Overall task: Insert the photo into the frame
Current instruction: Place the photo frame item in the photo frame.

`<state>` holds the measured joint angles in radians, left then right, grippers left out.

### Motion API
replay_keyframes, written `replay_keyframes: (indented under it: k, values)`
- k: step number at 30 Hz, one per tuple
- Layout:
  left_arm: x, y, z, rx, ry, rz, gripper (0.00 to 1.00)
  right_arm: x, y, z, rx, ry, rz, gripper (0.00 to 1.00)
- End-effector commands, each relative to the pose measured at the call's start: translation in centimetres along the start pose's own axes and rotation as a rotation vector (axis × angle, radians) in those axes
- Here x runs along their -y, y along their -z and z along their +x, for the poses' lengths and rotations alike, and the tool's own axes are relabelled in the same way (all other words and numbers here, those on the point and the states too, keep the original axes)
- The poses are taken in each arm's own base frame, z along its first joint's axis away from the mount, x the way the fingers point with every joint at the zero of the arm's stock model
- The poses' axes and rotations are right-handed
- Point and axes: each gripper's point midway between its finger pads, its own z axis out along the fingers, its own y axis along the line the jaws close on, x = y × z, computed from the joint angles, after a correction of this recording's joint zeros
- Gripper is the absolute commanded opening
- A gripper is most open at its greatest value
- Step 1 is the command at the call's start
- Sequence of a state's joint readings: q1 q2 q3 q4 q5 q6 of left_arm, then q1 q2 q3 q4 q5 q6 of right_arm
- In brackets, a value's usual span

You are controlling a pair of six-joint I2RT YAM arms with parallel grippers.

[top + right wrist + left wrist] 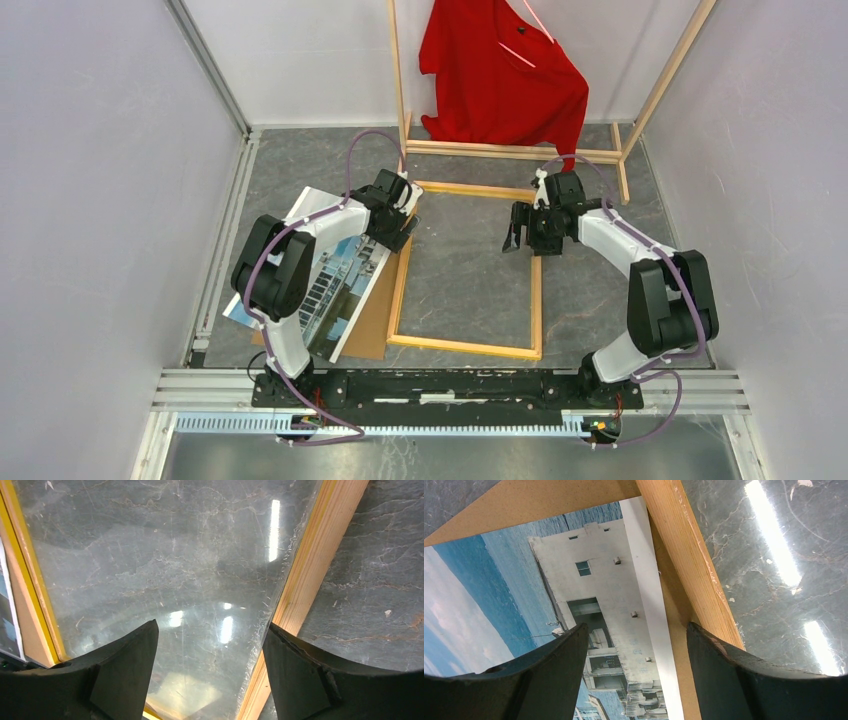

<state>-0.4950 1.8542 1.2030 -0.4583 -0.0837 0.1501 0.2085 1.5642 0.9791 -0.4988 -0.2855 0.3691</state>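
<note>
A: Where's the photo [345,285]?
B: Face up on the brown board [375,330], at 9 o'clock of the frame [465,346]. It is outside the frame, near its left rail.
A: And the 2 grippers?
B: Both are spread, grasping nothing. The left gripper [638,630] hangs over the photo's edge. The right gripper [210,627] is over the glazing, by the 3 o'clock rail.

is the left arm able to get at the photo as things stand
Probably yes. The left arm has its jaws open right above the photo, which lies face up on the backing board beside the frame, with nothing between. It lies flat, so pinching it may be tricky.
</note>
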Motion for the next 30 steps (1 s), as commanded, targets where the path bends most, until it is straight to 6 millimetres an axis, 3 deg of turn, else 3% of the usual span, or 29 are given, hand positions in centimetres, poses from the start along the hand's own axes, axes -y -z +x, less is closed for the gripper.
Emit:
replay_keyframes:
  k: [1,7,12,19,20,21,22,30]
  values:
    - [0.9,-0.3,0.1,0.012,0.012,0.026,0.79,-0.6,0.6,-1.6,0.046,0.050,0.030,0.82]
    - [0.9,-0.4,0.3,0.008,0.010,0.023,0.79,-0.9,1.4,-2.5,0.072,0.063,0.039,0.83]
    - [0.9,-0.3,0.3,0.011,0.012,0.021,0.79,-1.6,1.0,-2.0,0.058,0.065,0.014,0.84]
    - [0.8,-0.4,0.3,0.009,0.010,0.018,0.78,-0.7,1.2,-2.0,0.055,0.098,0.088,0.86]
    - [0.8,-0.4,0.4,0.008,0.010,0.018,0.79,-0.6,1.3,-2.1,0.057,0.104,0.102,0.87]
    - [0.8,-0.4,0.4,0.006,0.008,0.019,0.79,-0.5,1.6,-2.4,0.061,0.112,0.120,0.97]
    - [0.9,-0.4,0.4,0.007,0.009,0.019,0.79,-0.3,1.8,-2.7,0.070,0.119,0.143,0.98]
    - [0.8,-0.4,0.5,0.005,0.007,0.018,0.78,-0.3,2.8,-3.3,0.097,0.149,0.196,0.98]
